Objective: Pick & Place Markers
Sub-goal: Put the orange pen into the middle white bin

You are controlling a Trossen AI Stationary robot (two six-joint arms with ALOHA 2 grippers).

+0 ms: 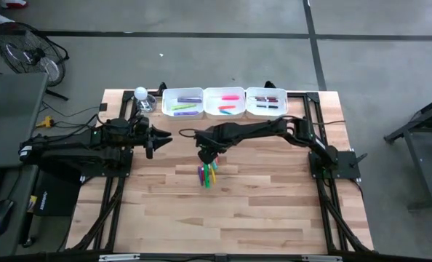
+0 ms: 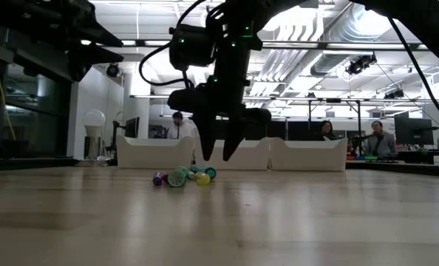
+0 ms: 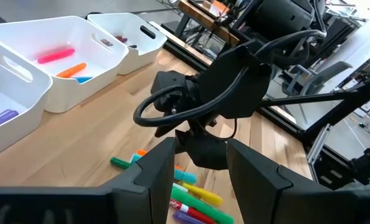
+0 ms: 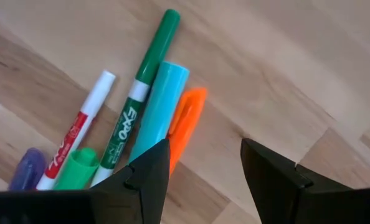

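Right gripper (image 1: 209, 155) hangs open and empty just above the markers (image 1: 207, 175) at table centre; left gripper (image 1: 156, 140) waits open at nine o'clock. Wrist view: fingers (image 4: 149, 168) straddle bare wood beside the orange marker (image 4: 184, 127).

We are seeing even, soft light across the wooden table (image 1: 260, 211) from above, with hardly any shadow under the arms. At table height, bright ceiling lights (image 2: 308, 29) are glaring behind the right gripper (image 2: 218, 151), turning it into a dark silhouette, and the near tabletop is blurring out of focus. The close view of the markers (image 4: 149, 93) is staying bright and fairly crisp, while the dark fingers (image 4: 149, 180) in front are looking soft. The white trays (image 3: 60, 68) are reflecting light strongly.
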